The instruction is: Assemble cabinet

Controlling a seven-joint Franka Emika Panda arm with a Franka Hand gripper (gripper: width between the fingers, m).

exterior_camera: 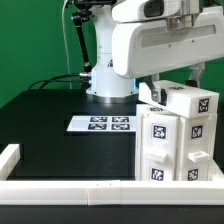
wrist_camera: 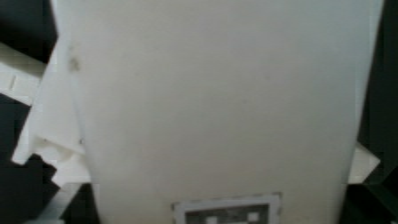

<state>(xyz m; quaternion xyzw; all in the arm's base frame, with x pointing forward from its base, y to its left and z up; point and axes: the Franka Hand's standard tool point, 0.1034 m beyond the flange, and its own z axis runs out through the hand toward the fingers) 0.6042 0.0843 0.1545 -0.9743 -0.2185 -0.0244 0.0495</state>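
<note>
The white cabinet body stands at the exterior view's right near the front rail, with black-and-white tags on its faces. A smaller white tagged block sits slightly tilted on its top. My gripper holds that block at the body's top. One finger shows on the block's near side, the other is partly hidden behind it. In the wrist view the smaller block's white top fills most of the picture, with one tag at its edge. The fingertips show there at the lower left and lower right.
The marker board lies flat on the black table at the middle. The low white border rail runs along the front and the exterior view's left. The arm's base stands at the back.
</note>
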